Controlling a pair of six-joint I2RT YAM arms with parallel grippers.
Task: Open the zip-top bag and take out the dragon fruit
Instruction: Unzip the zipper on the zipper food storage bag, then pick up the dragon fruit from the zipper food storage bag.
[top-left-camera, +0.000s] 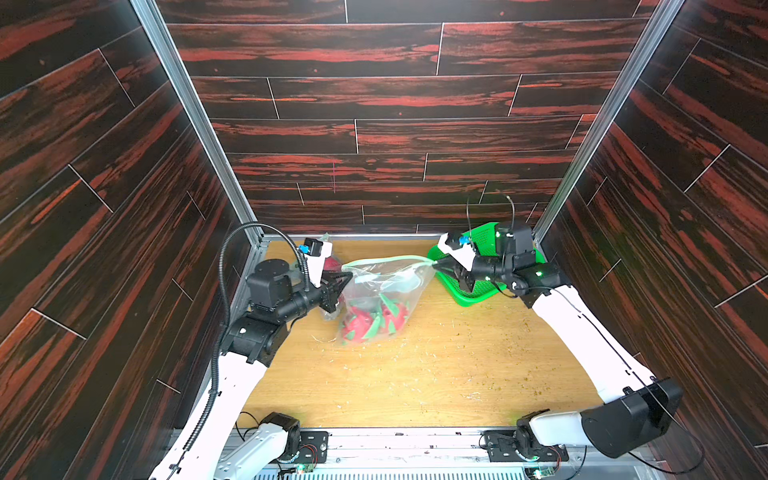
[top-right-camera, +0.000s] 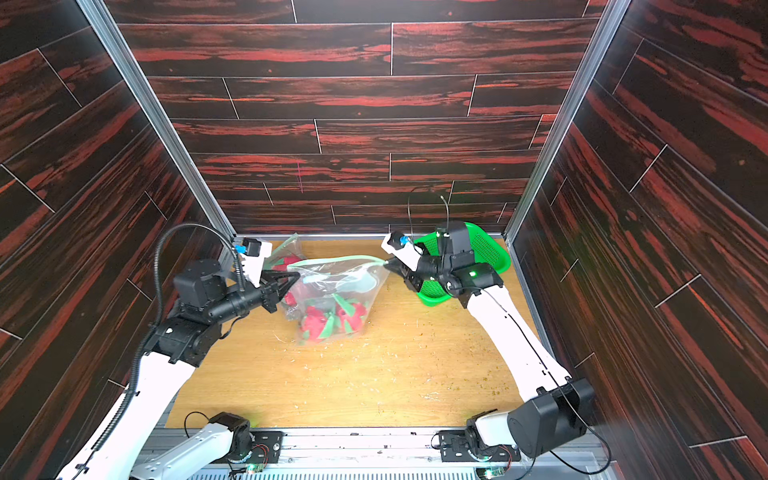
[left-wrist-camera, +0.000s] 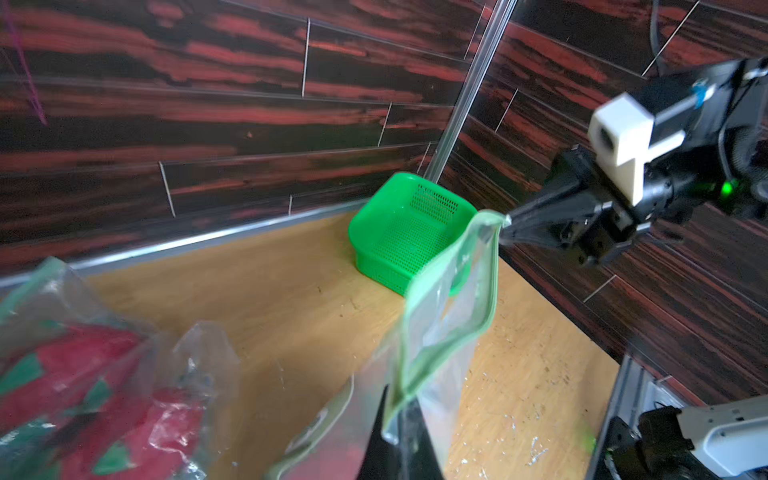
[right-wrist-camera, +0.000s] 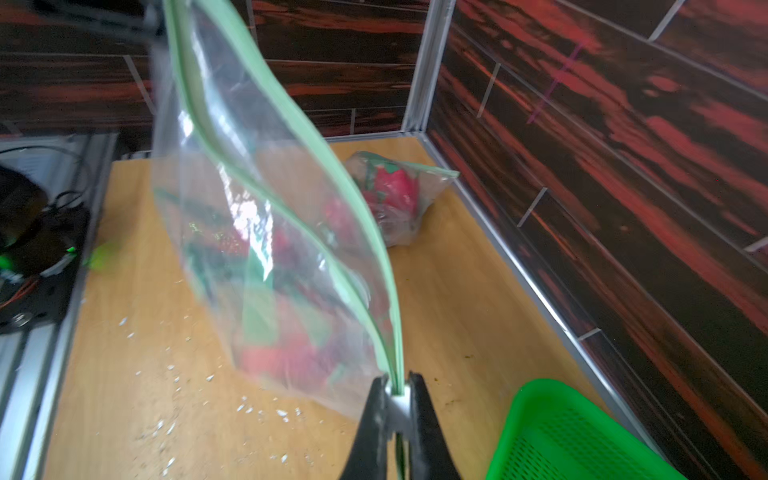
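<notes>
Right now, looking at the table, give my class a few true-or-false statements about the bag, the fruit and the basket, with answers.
1. The left gripper and the right gripper each pinch one end of the green top edge of the bag. True.
2. The dragon fruit lie in the basket. False: they sit inside the bag; the basket shows no fruit.
3. A second bag holding red fruit lies near the back wall. True.
4. The left gripper is open and touches nothing. False: it is shut on the bag.

The bag is clear, glossy plastic film with a pale-green strip. The basket beside the right gripper is shiny perforated plastic. The table is matt wood grain.
</notes>
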